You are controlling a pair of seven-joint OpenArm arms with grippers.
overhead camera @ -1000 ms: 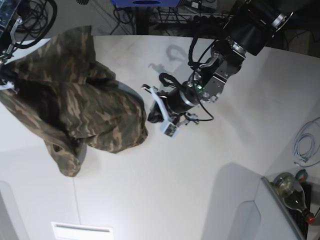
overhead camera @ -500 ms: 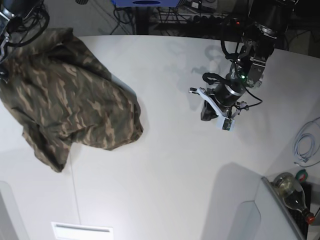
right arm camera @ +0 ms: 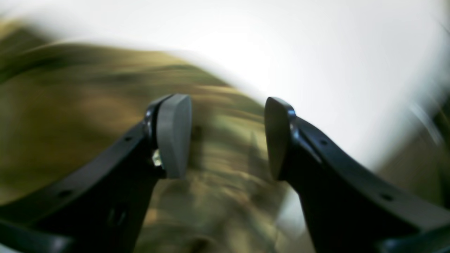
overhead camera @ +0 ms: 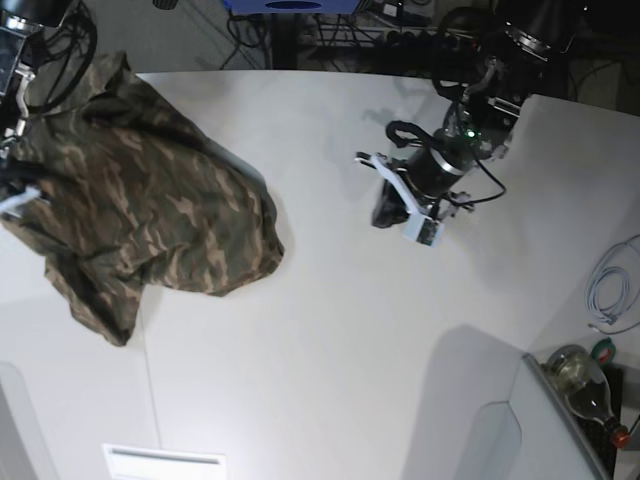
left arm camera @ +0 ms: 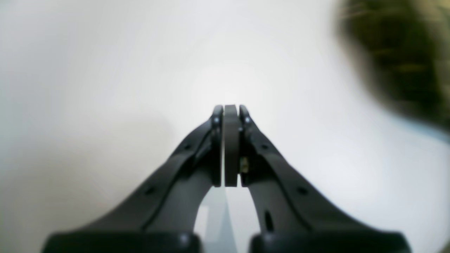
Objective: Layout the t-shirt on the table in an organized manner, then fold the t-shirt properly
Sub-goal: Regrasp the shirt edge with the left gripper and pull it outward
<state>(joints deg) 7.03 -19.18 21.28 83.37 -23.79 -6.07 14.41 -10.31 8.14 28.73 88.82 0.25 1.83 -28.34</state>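
The camouflage t-shirt (overhead camera: 150,215) lies in a loose crumpled heap on the left part of the white table (overhead camera: 330,330), with one corner trailing toward the front. In the right wrist view my right gripper (right arm camera: 225,137) is open just above the blurred t-shirt (right arm camera: 88,116), with nothing clamped between its grey pads (right arm camera: 174,135). My left gripper (overhead camera: 385,215) hovers over bare table right of the shirt. Its jaws are pressed together and hold nothing. In the left wrist view, the left gripper (left arm camera: 231,109) has the t-shirt (left arm camera: 404,59) as a blur at the upper right.
A coiled white cable (overhead camera: 610,295) and a glass bottle (overhead camera: 585,385) sit at the right edge. A grey panel (overhead camera: 520,430) stands at the front right. A white label (overhead camera: 165,462) lies at the front. Cables and gear crowd the space beyond the curved far edge.
My right gripper has opened and let go of the shirt, which has sunk flatter onto the table. The left arm has pulled away to the right, off the cloth.
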